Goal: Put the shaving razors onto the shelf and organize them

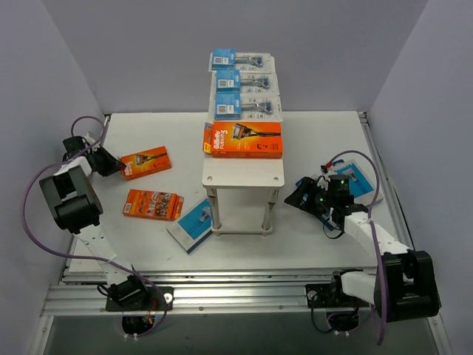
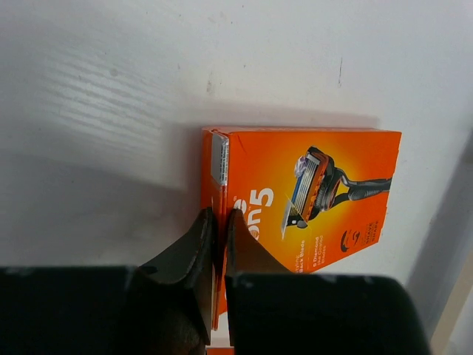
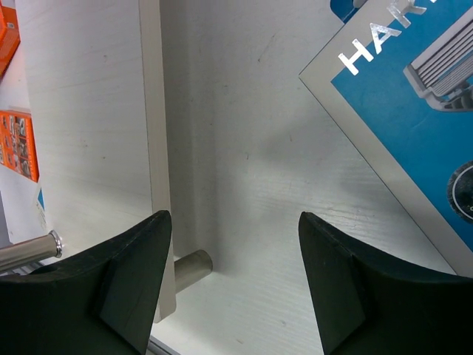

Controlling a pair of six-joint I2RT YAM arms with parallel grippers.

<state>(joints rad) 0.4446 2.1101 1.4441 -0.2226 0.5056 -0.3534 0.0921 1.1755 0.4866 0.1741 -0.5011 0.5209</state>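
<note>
Since the orange box [image 2: 325, 159] lies flat at the left of the table [image 1: 318, 140], the left claw [image 2: 220, 240] pinches its thin edge, likely for a lift. Right claw [image 3: 235, 274] hangs wide and empty, right of the shelf [image 1: 244, 176].

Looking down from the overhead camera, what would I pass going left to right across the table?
First the left gripper → the orange razor box it pinches → blue-and-white box → shelf → right gripper → blue razor box.

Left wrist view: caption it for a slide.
Left gripper pinching the edge of an orange razor box on the white table.
</note>
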